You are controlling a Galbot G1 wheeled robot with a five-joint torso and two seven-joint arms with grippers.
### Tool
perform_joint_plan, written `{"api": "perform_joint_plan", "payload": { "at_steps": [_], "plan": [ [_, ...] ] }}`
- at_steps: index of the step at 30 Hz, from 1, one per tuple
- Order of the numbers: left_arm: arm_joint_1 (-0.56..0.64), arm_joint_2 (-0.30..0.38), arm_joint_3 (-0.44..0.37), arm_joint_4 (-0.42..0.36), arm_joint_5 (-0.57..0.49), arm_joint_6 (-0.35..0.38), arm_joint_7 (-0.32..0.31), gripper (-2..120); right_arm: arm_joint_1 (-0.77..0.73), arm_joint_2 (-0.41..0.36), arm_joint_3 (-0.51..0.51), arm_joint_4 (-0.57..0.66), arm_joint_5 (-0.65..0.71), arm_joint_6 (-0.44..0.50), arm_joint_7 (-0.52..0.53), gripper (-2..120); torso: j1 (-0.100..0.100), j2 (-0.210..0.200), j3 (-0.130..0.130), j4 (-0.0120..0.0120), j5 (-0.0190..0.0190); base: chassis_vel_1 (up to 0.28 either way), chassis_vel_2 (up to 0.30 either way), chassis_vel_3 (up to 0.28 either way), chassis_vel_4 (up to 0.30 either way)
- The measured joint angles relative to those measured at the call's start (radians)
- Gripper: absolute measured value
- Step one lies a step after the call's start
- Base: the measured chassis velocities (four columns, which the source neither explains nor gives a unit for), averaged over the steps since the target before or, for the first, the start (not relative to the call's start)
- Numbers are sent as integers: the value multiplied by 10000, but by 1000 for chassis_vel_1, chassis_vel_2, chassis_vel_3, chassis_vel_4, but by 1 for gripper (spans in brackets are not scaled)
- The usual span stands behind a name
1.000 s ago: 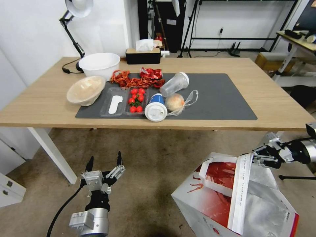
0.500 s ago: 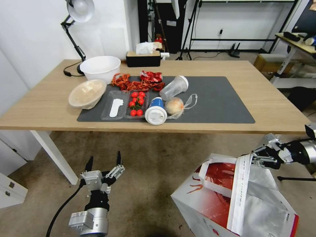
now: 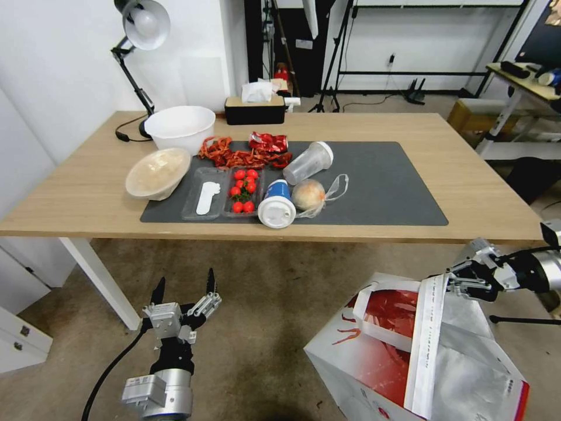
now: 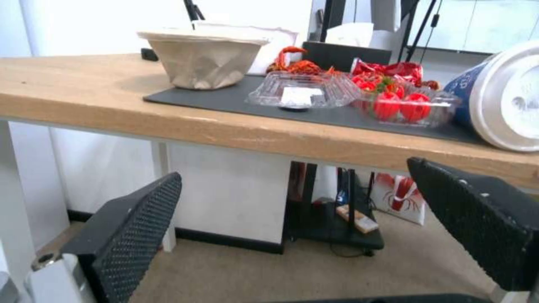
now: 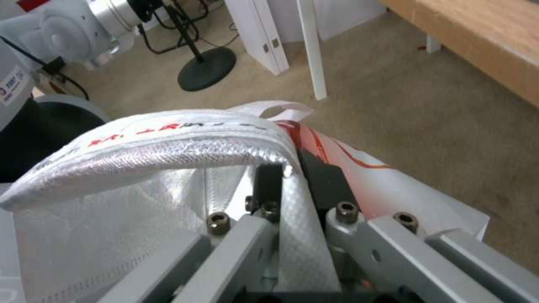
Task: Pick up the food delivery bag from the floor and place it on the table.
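The food delivery bag (image 3: 409, 356), white with red crayfish artwork and silver foil lining, hangs low at the right over the floor (image 3: 274, 304). My right gripper (image 3: 453, 282) is shut on its foil-lined rim, the rim pinched between the black pads (image 5: 321, 181). My left gripper (image 3: 184, 288) is open low at the left, in front of the table leg, with nothing between its fingers (image 4: 126, 235). The light-wood table (image 3: 82, 193) with its dark grey mat (image 3: 385, 187) lies ahead, above both grippers.
On the mat's left and middle lie a paper bowl (image 3: 156, 173), clear trays with tomatoes (image 3: 242, 190), crayfish (image 3: 234, 155), two cups (image 3: 276, 204) and a bagged bun (image 3: 310, 195). A white bowl (image 3: 180, 126), lamp (image 3: 140, 35) and tissue box (image 3: 255, 108) stand behind. The mat's right end is bare.
The whole head view has shifted: the table sits slightly lower and farther in the picture, so the camera moved. Both grippers and the bag keep their places.
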Motion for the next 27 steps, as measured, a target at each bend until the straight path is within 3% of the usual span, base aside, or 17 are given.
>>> {"api": "perform_joint_plan", "payload": {
  "at_steps": [27],
  "plan": [
    [1,-8,-7,0,-4,20,-41,100,9,0,9,2,48,15,-7,0,544,1254,710,0,1,0,0,0,0]
  ]
}}
